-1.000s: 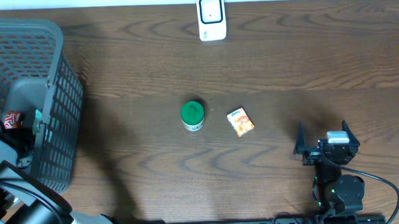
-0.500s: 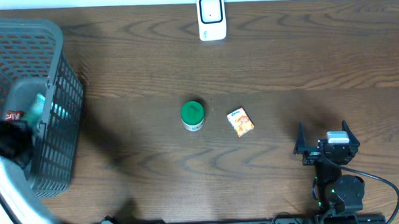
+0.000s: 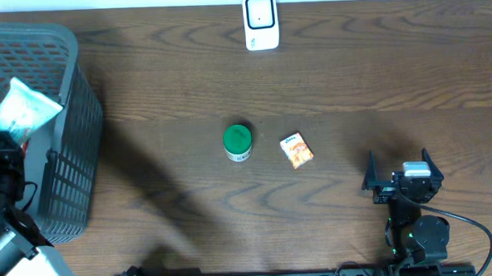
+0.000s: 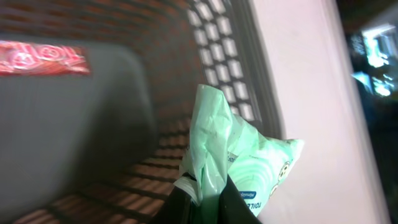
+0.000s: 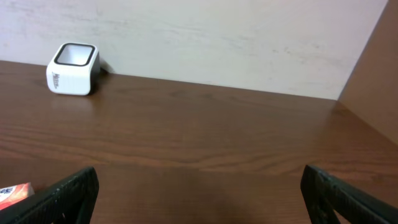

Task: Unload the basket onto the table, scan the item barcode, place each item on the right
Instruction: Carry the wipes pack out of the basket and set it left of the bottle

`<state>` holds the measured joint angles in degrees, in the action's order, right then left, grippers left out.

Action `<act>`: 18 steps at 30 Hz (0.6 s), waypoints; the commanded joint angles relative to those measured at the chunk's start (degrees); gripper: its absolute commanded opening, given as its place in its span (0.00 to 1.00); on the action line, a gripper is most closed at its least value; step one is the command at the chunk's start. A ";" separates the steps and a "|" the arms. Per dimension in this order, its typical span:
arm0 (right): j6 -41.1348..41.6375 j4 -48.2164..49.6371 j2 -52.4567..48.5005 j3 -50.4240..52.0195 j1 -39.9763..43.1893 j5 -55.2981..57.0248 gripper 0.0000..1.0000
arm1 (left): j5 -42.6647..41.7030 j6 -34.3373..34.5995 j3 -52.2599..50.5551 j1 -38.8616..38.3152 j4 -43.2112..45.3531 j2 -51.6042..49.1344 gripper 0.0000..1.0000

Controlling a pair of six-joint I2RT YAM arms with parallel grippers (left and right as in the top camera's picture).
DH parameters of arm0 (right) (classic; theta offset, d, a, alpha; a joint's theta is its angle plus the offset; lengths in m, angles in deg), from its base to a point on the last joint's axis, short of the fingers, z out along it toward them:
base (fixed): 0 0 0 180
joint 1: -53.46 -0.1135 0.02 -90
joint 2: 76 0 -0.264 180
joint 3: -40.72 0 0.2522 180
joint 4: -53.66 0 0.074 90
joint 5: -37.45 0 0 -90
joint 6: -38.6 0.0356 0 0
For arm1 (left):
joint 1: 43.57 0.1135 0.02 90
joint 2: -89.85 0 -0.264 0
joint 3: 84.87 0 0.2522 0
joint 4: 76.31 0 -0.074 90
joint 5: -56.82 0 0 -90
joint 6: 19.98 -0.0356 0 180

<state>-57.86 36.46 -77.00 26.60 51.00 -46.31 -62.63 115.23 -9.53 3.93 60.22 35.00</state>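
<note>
- The left fingers (image 4: 179, 204) are pinched together on the crimped edge of a pale green packet (image 4: 245, 158). It is held above the inside of the grey mesh basket (image 3: 68, 154). Only fragments of its print can be read, and no barcode shows.
- Inside the basket, a red-printed item (image 4: 40, 57) lies on the floor, too blurred to identify.
- The right fingers (image 5: 71, 190) stand wide apart and hold nothing, far across the tabletop (image 3: 160, 83) from the basket.
- Between the basket and the right fingers sit a green-lidded jar (image 3: 238, 142) and a small orange box (image 3: 296, 150), close together but not touching.
- A white scanner (image 3: 260, 22) stands at the tabletop's far edge, well away from the basket.
</note>
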 commanded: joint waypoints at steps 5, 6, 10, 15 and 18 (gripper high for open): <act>0.63 -0.20 0.22 0.04 0.55 0.52 0.99 | -14.01 2.32 0.17 -0.20 5.09 0.66 0.07; 0.63 -0.20 0.22 0.04 0.55 0.52 0.99 | -15.89 2.29 0.17 -0.35 5.42 0.70 0.07; 0.63 -0.20 0.22 0.04 0.55 0.52 0.99 | -24.65 0.20 0.17 -2.78 5.40 0.72 0.07; 0.63 -0.20 0.22 0.04 0.55 0.52 0.99 | -30.64 -5.42 0.17 -10.71 5.40 0.74 0.07; 0.63 -0.20 0.22 0.04 0.55 0.52 0.99 | -30.91 -10.32 0.17 -18.29 5.46 0.74 0.07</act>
<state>-57.86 36.46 -77.00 26.60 51.00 -46.31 -88.62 111.41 -9.53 -8.87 64.96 35.02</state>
